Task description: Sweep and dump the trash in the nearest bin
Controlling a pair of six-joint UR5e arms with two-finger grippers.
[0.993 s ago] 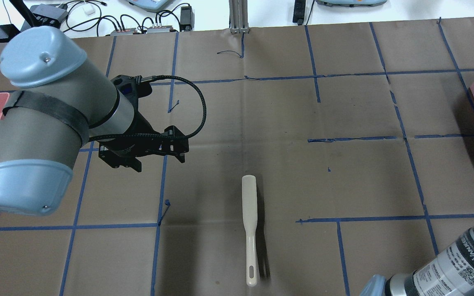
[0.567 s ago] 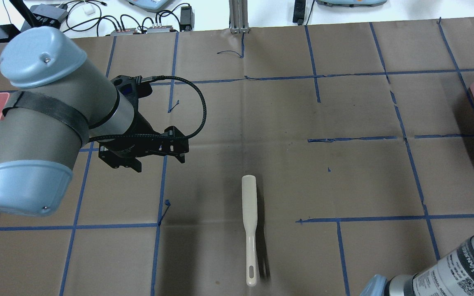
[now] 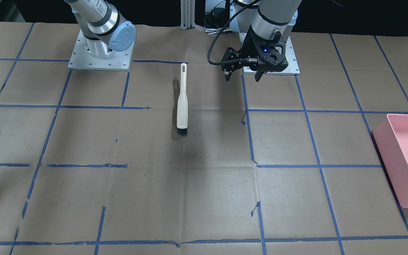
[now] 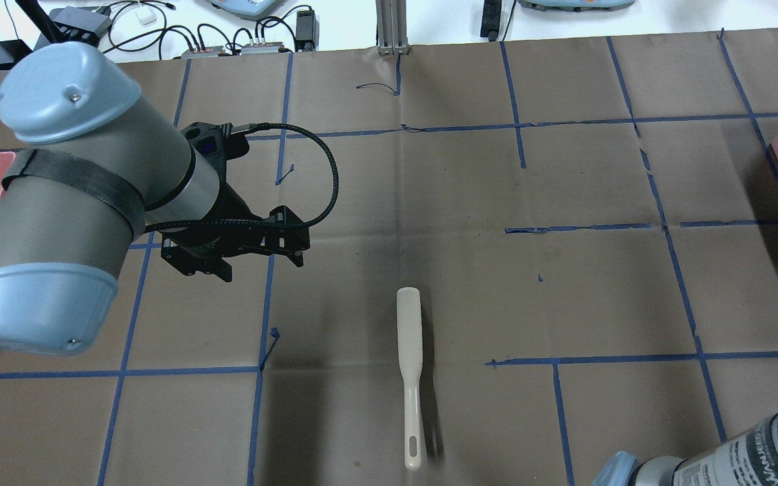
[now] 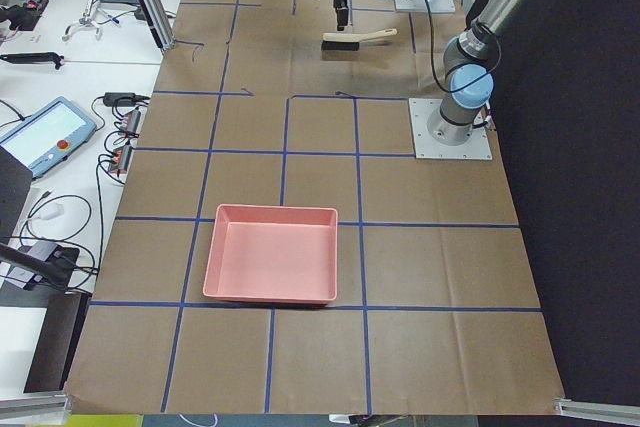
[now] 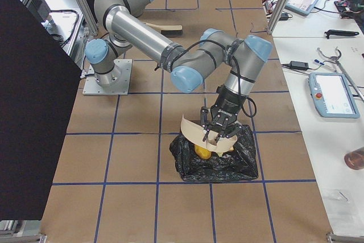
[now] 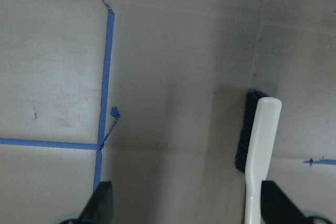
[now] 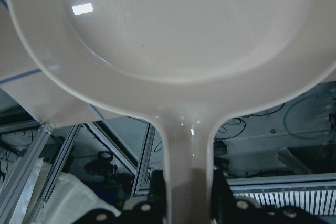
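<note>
overhead exterior: brown paper table [image 4: 470, 189] with blue tape lines [image 4: 456, 127]. a cream brush [image 4: 409, 337] lies mid-table; a pink bin [image 5: 270, 252] sits well apart. the left gripper [image 4: 262, 268] hangs near the brush, fingers [image 7: 102, 205] spread. the right gripper [image 8: 188, 198] pinches the handle of the cream dustpan [image 6: 193, 129], tilted over a black bag [image 6: 239, 160] holding the yellow lump [image 6: 202, 151].

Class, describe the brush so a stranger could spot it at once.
On the brown paper-covered table gridded with blue tape, look towards the robot's edge, near the open left pincer. The slim cream plastic brush lies there, the only black-bristled thing.
</note>
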